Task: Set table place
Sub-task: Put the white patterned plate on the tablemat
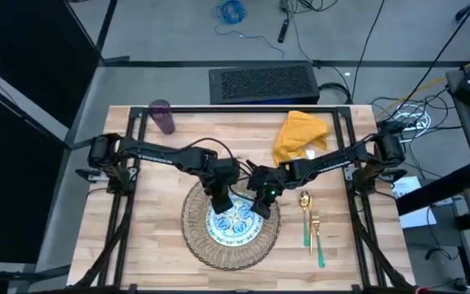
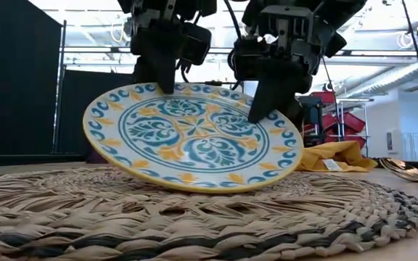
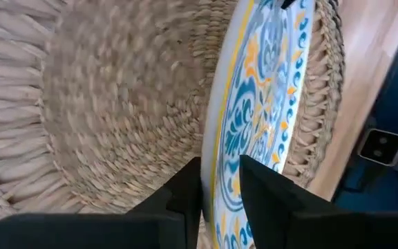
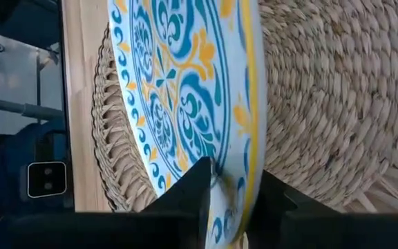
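While both dark arms are reaching inward from opposite sides of the wooden counter (image 1: 149, 237), their tools are meeting over the round woven mat (image 1: 196, 238) near the front edge. The left tool (image 1: 219, 204) is gripping the far-left rim of the small white plate (image 1: 237, 222) with its blue and yellow pattern, its fingers (image 3: 185, 190) closed down to the thickness of the rim. The right tool (image 1: 259, 204) is pinching the plate's far-right rim in the same way, one finger on each face. Between the two tools the plate is tilting, its far edge raised and its near edge low over the mat; whether that near edge is touching the weave cannot be told. Just to the right of the right tool, a gold fork (image 1: 317, 237) and spoon (image 1: 306, 216) with teal handles are lying side by side on the bare wood. Behind that tool, a mustard-yellow napkin (image 1: 300, 137) is lying crumpled. Well behind the left tool, a purple cup (image 1: 162, 116) is standing upright near the counter's back-left corner.
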Controlling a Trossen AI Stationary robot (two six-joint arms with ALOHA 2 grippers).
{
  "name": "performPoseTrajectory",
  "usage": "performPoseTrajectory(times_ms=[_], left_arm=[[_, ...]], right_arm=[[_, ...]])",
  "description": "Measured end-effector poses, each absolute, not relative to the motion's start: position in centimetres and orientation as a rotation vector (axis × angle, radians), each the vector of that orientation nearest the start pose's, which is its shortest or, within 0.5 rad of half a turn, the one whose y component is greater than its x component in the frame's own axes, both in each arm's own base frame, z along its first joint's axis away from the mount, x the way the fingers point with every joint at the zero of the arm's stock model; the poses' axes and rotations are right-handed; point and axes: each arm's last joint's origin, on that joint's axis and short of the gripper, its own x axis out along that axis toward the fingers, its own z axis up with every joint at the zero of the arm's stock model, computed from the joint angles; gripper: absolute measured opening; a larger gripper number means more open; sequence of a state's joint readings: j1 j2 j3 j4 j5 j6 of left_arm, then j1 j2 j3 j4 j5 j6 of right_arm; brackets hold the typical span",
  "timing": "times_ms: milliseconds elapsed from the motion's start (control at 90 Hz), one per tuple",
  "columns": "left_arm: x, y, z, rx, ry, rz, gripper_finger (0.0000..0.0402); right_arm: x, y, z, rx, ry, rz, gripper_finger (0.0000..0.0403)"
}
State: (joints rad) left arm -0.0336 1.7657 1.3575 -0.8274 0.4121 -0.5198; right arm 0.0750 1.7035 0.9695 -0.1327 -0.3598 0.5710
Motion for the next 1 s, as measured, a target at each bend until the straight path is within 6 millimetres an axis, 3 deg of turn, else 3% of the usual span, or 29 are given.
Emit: performPoseTrajectory(times_ms=[500,789,1000], left_arm=[[34.2,-2.4,22.9,-0.740,1.404,-0.023,0.0077],[32.9,-1.8,22.6,-0.653,1.509,0.123,0.0077],[32.7,-2.8,22.6,-0.606,1.527,0.128,0.0077]], right_arm=[[34.3,3.0,17.7,0.625,0.883,0.178,0.0056],[34.3,2.2,17.6,0.621,0.881,0.129,0.0057],[33.6,3.8,17.1,0.616,0.973,0.137,0.0046]])
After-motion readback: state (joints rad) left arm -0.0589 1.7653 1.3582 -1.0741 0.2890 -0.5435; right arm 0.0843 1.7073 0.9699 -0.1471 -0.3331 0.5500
